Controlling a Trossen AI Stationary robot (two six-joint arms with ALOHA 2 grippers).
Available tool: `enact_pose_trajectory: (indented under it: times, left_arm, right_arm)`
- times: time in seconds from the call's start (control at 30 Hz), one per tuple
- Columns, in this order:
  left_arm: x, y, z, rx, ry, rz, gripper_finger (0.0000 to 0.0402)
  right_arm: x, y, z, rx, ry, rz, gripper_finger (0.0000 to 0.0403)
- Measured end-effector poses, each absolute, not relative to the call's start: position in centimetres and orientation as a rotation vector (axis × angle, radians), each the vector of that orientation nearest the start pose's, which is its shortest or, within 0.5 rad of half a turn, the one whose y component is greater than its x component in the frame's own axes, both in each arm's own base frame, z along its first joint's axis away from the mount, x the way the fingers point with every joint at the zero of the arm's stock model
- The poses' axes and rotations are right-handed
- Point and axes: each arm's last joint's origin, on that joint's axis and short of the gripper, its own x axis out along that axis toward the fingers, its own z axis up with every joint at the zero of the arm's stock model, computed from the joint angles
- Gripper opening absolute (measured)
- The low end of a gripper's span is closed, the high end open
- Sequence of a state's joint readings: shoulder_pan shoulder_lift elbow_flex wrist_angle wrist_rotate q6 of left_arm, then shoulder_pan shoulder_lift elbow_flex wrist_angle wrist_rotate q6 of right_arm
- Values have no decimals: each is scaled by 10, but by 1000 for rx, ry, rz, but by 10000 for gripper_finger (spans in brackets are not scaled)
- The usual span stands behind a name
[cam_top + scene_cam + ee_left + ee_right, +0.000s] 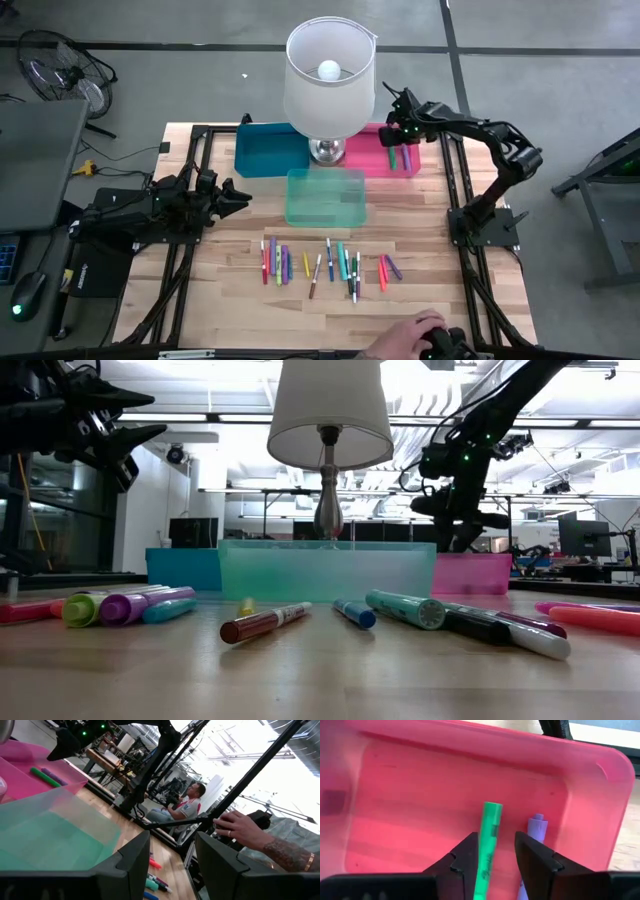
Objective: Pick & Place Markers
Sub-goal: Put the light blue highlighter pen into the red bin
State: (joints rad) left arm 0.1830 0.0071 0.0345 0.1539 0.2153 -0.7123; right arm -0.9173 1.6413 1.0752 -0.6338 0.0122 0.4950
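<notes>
High view: the right gripper point(392, 131) hangs over the pink bin point(372, 160); most markers point(327, 265) lie on the surface point(420, 300), well apart from it; the left gripper point(240, 196) waits beside the green bin point(325, 196), fingers spread. Right wrist view: a green marker point(489, 847) lies in the pink bin between the parted fingers point(465, 857), untouched; a purple marker point(534, 831) lies just beside.

The lamp point(325, 75) stands between the three bins and overhangs them; bare table point(440, 290) lies around the marker row point(325, 265)
</notes>
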Motion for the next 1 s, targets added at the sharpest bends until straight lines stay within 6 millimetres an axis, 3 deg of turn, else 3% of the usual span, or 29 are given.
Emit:
enact_pose_trajectory:
  times: [0.17, 0.4, 0.77, 1.0]
  left_arm:
    - [93, 11, 189, -674, -158, -96, 156]
    - [93, 11, 189, -674, -158, -97, 156]
    - [93, 11, 189, -674, -158, -96, 156]
    - [93, 11, 189, -674, -158, -96, 156]
  right_arm:
    - [188, -246, 200, 961, 904, -1085, 147]
    - [177, -231, 228, 941, 877, -1078, 169]
    - [171, -162, 267, 927, 985, -1072, 167]
    - [180, -116, 276, 974, 1038, -1043, 166]
